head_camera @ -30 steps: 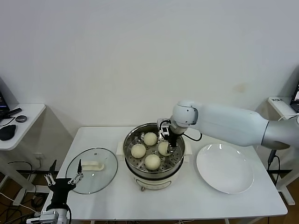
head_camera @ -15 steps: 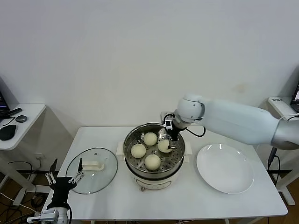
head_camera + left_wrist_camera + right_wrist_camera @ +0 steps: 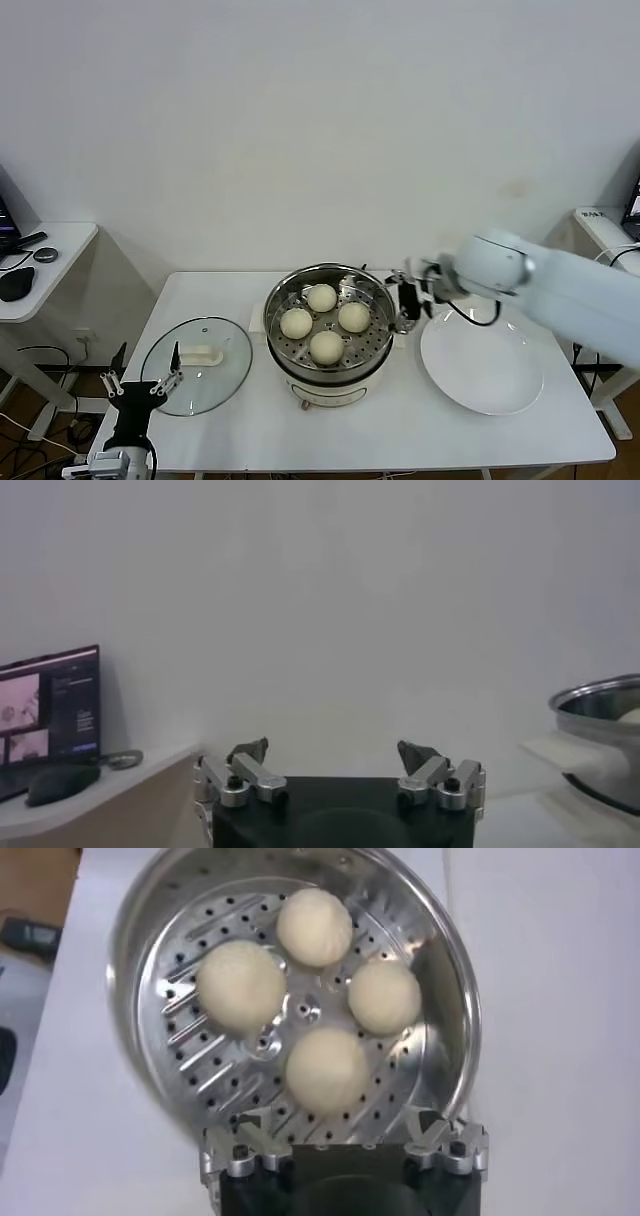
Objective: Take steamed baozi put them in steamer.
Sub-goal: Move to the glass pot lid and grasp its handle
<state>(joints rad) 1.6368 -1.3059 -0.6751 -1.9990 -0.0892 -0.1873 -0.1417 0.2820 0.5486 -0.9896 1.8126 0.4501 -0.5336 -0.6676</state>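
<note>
My left gripper (image 3: pixel 137 388) sits parked raised by the table's (image 3: pixel 400 430) near-left corner, fingers spread apart and holding nothing. Just past it I see the glass lid (image 3: pixel 196 378) lying flat. In the middle stands the steamer (image 3: pixel 331 366), with all four steamed baozi (image 3: pixel 327 346) resting on its perforated tray. My right gripper (image 3: pixel 409 302) hangs just beside the steamer's right rim, between it and the white plate (image 3: pixel 482 360), fingers wide and empty.
</note>
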